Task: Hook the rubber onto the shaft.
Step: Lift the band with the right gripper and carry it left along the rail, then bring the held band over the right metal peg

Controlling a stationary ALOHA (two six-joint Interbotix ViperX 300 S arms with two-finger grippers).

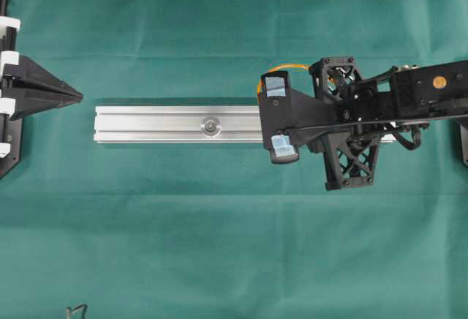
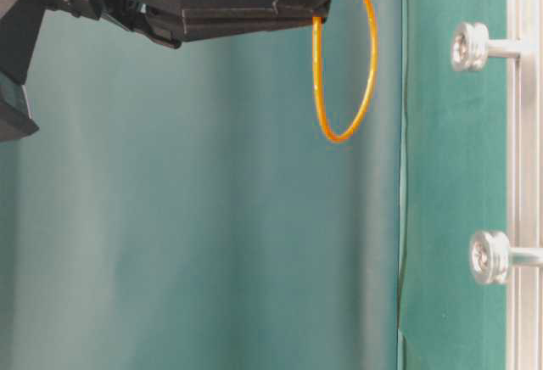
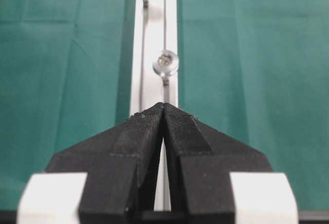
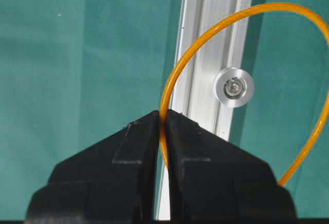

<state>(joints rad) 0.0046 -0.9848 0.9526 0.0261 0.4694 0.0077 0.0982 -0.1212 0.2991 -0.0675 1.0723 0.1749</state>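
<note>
I see the rubber band (image 4: 241, 8) pinched between my right fingers (image 4: 163, 118), which are closed tight on one strand of it. The rest of the orange loop hangs free beyond the fingertips, off the tabletop (image 1: 219, 224). In the right wrist view the loop frames the round silver shaft (image 4: 234, 87) standing on the rail (image 4: 216, 29); that shaft sits just past the fingertips and a little to their right, and I can't tell whether the band touches it. From overhead, only a short arc of the band shows behind the right fingers, which sit over the rail's right half. My left fingers (image 3: 164, 108) are pressed together on nothing, lined up with the rail's far end, well apart from the band.
</note>
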